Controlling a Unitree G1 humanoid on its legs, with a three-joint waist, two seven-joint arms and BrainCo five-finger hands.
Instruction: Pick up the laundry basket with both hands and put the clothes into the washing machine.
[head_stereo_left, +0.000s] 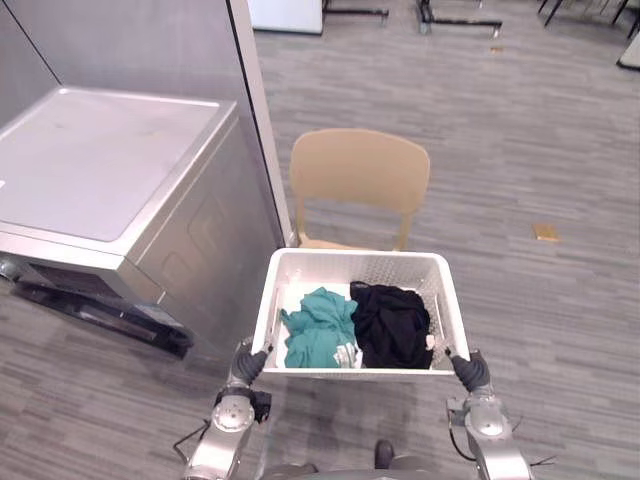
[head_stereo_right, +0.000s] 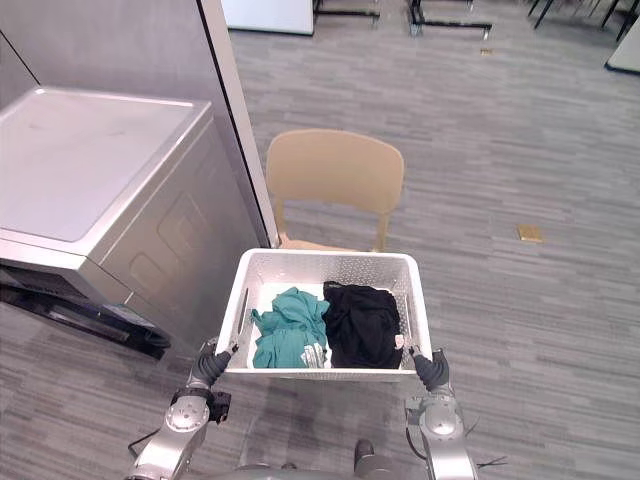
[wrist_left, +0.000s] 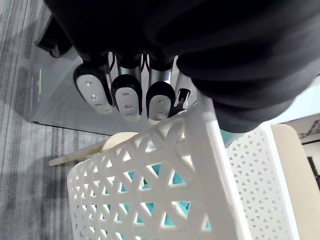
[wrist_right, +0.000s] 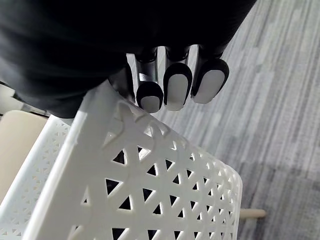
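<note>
A white lattice laundry basket (head_stereo_left: 355, 257) sits in front of me, over the seat of a tan chair (head_stereo_left: 360, 170). Inside lie a teal garment (head_stereo_left: 318, 326) on the left and a black garment (head_stereo_left: 390, 325) on the right. My left hand (head_stereo_left: 250, 364) grips the basket's near left corner, its fingers (wrist_left: 125, 95) curled over the rim (wrist_left: 210, 150). At the near right corner my right hand (head_stereo_left: 470, 371) holds on the same way, fingers (wrist_right: 177, 91) hooked over the rim (wrist_right: 95, 150). The silver washing machine (head_stereo_left: 100, 170) stands to the left.
A grey partition wall (head_stereo_left: 150, 45) rises behind the washer, next to the chair. A dark part (head_stereo_left: 100, 310) juts out low from the washer's front. A small tan piece (head_stereo_left: 545, 232) lies on the floor at the right. Furniture legs (head_stereo_left: 455, 18) stand far back.
</note>
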